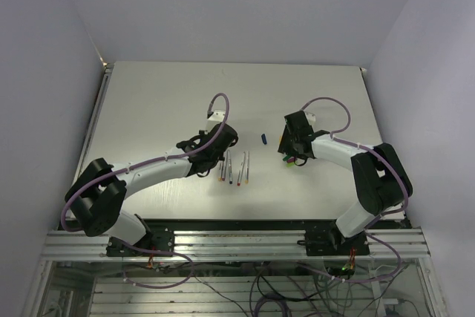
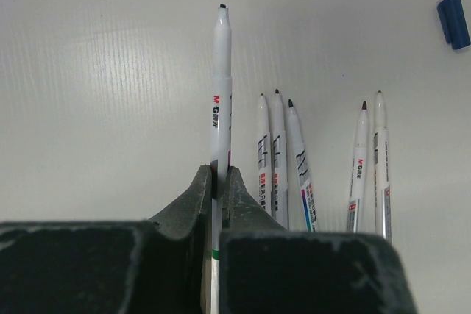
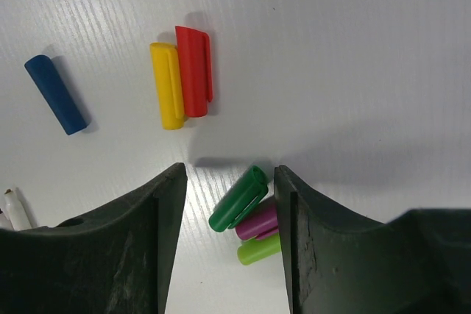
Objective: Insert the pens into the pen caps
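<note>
My left gripper (image 2: 219, 179) is shut on a thin white pen (image 2: 221, 86). Its dark tip points away from the fingers, above the table. Several more pens (image 2: 280, 159) lie side by side just to its right; they also show in the top view (image 1: 234, 168). My right gripper (image 3: 229, 176) is open and low over the table. A dark green cap (image 3: 238, 198) lies between its fingers. A purple cap (image 3: 257, 220) and a light green cap (image 3: 256, 250) lie against the right finger. Yellow (image 3: 168, 86), red (image 3: 194, 71) and blue (image 3: 55, 95) caps lie farther ahead.
The blue cap (image 1: 264, 137) lies alone between my left gripper (image 1: 217, 148) and my right gripper (image 1: 291, 154). It shows at the top right of the left wrist view (image 2: 453, 21). The white table (image 1: 163, 102) ends at grey walls on three sides.
</note>
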Available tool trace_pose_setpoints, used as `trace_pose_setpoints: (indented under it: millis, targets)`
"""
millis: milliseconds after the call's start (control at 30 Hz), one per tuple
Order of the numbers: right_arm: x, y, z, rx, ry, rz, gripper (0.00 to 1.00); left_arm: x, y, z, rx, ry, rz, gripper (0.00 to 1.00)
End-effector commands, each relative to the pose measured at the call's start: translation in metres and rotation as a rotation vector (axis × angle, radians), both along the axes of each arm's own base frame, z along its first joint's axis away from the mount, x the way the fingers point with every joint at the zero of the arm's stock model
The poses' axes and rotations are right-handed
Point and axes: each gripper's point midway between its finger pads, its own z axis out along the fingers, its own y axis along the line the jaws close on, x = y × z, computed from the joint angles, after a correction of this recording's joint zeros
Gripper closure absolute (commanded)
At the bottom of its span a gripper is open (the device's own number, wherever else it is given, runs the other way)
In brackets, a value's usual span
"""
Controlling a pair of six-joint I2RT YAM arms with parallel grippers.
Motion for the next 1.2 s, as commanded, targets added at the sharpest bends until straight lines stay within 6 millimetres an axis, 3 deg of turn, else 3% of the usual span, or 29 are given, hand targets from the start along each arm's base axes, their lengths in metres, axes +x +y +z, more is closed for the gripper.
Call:
trace_pose_setpoints:
  millis: [0, 433, 700, 933, 1167]
  targets:
    - [-0.008, 0.003, -0.011, 0.015, 0.031, 0.0, 0.49, 0.0, 0.005, 0.003, 0.014, -0.012, 0.02, 0.93]
    - [-0.039, 0.013, -0.025, 0.004, 0.123, 0.04, 0.51, -0.001, 0.007, 0.004, 0.008, -0.009, 0.03, 0.93]
    - [-0.04, 0.012, -0.027, -0.032, 0.138, 0.061, 0.53, -0.004, 0.01, 0.004, -0.002, -0.007, 0.044, 0.93]
    - [-0.044, 0.032, -0.031, -0.022, 0.156, 0.161, 0.56, -0.002, 0.009, 0.006, 0.01, -0.013, 0.04, 0.93]
    - [-0.051, 0.025, -0.031, -0.087, 0.165, 0.16, 0.54, -0.001, 0.005, 0.004, -0.002, -0.008, 0.032, 0.93]
